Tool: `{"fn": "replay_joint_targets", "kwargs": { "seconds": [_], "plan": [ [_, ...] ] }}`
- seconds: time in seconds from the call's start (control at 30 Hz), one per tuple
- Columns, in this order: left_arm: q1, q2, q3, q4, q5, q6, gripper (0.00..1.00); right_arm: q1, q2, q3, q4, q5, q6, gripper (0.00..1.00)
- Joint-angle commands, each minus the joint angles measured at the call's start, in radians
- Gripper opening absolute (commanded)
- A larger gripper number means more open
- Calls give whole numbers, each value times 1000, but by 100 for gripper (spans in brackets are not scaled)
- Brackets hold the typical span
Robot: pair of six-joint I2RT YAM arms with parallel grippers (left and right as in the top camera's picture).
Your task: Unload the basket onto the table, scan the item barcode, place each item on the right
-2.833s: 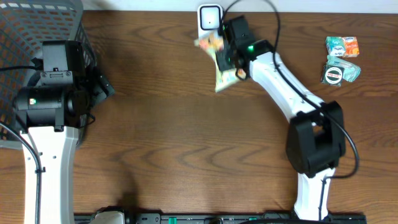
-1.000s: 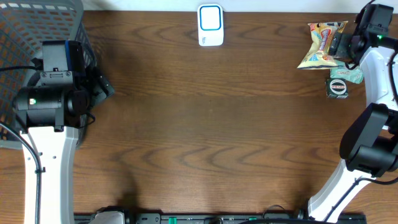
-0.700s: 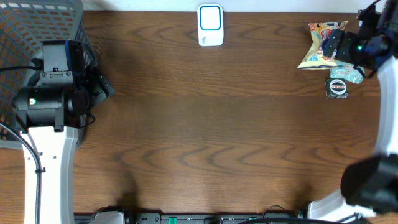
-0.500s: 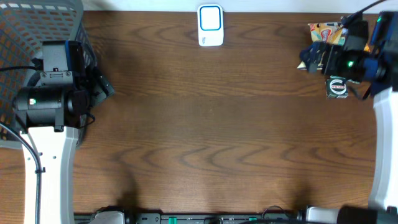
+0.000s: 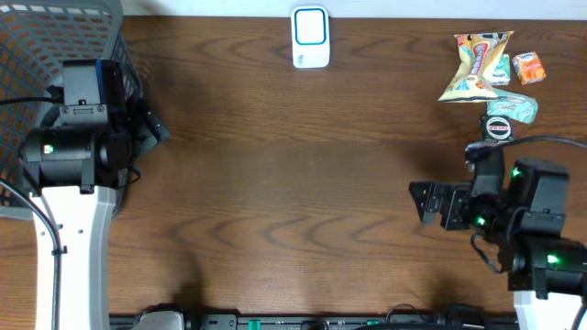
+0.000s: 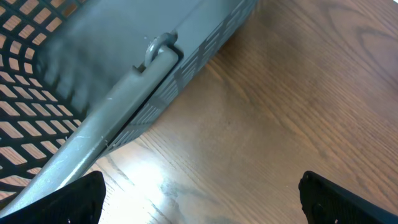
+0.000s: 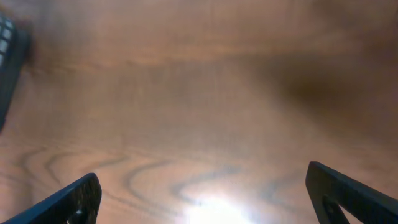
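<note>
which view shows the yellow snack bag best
The overhead view: the yellow snack bag lies whole on the table, top right. Neither wrist view shows it: the left sees the basket, the right bare table.

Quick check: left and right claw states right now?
Left claw: open, holding nothing.
Right claw: open, holding nothing.

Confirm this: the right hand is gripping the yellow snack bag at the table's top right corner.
Not right. The yellow snack bag does lie at the table's top right corner, but the right hand is open and empty, well clear of it, over bare wood. The overhead view shows this.
</note>
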Motion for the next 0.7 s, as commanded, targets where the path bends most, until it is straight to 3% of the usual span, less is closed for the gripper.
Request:
{"fn": "replay_joint_targets", "kwargs": {
  "seconds": [0.0,0.07,0.67],
  "plan": [
    [8,4,-3,-3,-12,-16,98,5,-16,-46,-10,-70,338,99],
    [8,4,-3,-3,-12,-16,98,5,-16,-54,-24,-75,497,99],
    [8,4,-3,-3,-12,-16,98,26,4,-54,-57,232,483,99]
  ]
}}
